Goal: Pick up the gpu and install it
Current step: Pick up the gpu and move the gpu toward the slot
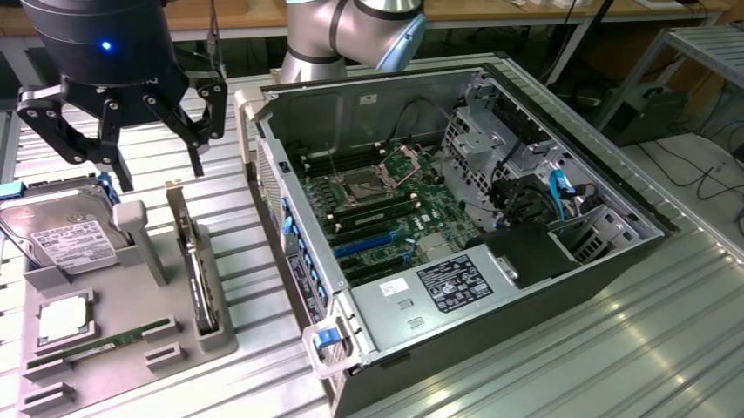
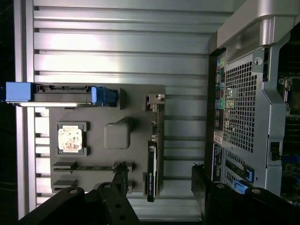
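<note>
Over grey tray, hovering with black claw spread wide above thin dark upright gpu: likely light, stiff, fragile, wanting pinching across flat sides.

Overall: bright, even indoor light from overhead in the exterior view, with a cool cast.
Glare: broad white streaks run along the ribbed metal surface in the wrist view (nearly washed out just beyond the grey tray).
Shadows: soft and short; the computer case grows dim inside, toward its drive bays.
Tool: the tool shows as a dark shape, a small blue indicator light glowing on its body.
Margins: the wrist view drops to near black past the surface's edge.
</note>
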